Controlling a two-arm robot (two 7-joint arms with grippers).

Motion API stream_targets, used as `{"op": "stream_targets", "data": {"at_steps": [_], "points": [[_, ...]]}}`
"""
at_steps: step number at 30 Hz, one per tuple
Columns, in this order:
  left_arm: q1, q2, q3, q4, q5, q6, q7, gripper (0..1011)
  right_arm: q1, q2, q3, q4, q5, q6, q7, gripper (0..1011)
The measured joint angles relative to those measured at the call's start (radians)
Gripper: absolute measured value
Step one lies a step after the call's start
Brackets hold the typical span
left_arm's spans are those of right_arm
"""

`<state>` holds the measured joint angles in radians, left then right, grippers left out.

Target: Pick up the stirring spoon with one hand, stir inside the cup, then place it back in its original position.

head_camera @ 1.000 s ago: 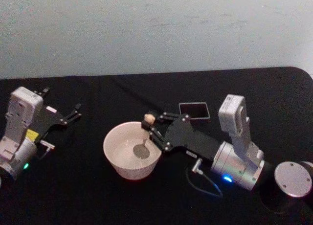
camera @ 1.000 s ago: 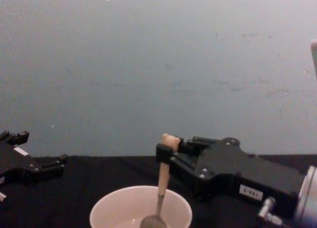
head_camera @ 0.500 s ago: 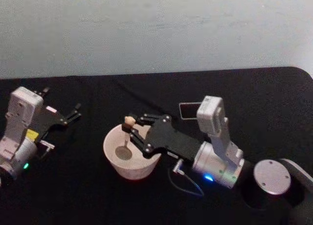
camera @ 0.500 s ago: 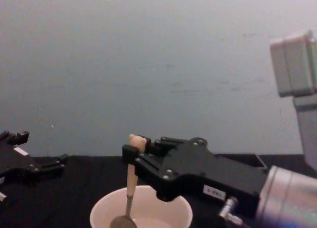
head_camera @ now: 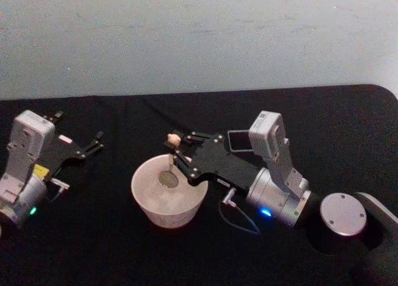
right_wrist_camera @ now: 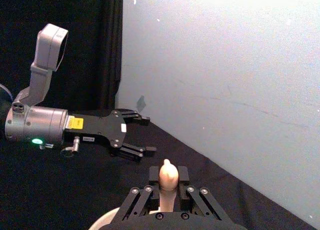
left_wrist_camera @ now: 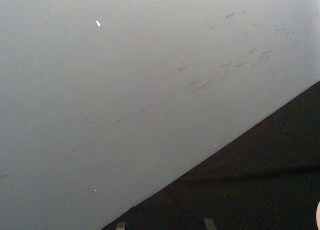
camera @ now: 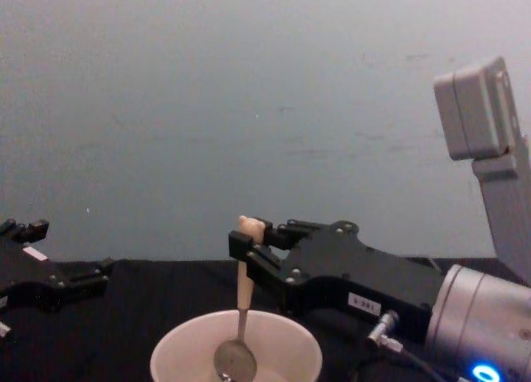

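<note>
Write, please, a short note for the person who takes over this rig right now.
Right gripper: shut on the handle of the spoon, above the cup.
Left gripper: open, holding nothing, parked at the left side of the table.
Spoon: about upright, its bowl end low inside the cup.
Holder: behind the right gripper; the spoon is out of it.
Done: spoon picked up and brought into the cup.
Left: finish stirring, then put the spoon back in the holder.

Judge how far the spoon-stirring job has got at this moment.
Done: the stirring spoon is out of the dark grey holder and clamped in the right gripper's jaws. In hand: its metal bowl sits inside the cup, so stirring seems under way. Left: lift it out and return it to the holder. The left gripper rests open, off to the left.
</note>
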<state>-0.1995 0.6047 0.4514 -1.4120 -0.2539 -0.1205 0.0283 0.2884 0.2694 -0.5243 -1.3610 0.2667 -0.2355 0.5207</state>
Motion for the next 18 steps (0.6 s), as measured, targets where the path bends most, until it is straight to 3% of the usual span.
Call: {"op": "stream_targets", "data": {"at_steps": [18], "points": [[0.0,0.0,0.0,0.0,0.0,0.0,0.0,1001,-0.012,0.01,0.019,-0.03,-0.011,0.008,-0.007,212]]}}
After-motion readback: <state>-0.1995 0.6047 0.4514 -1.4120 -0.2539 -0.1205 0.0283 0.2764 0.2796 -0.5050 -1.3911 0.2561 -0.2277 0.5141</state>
